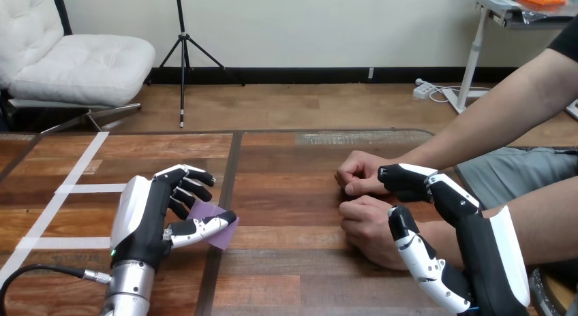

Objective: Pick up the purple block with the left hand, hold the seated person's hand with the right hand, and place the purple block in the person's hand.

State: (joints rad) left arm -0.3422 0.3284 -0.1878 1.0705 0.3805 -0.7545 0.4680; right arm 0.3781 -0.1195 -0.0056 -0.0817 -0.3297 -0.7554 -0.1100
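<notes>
The purple block (217, 215) is held just above the wooden table (286, 193) at the lower left. My left hand (146, 217) is on it, curled fingers (187, 186) at its far edge and the thumb (201, 229) across its near side. The person's two hands rest as loose fists at the right, one farther (360, 171) and one nearer (367, 224). My right hand (477, 241) is in the air in front of their wrists. Its fingers (403, 180) show against the farther wrist and its thumb (416, 251) against the nearer one.
White tape lines (68, 190) cross the table's left part. A dark seam (232, 173) runs down the tabletop beside the block. The person's forearms (477, 118) come in from the right edge.
</notes>
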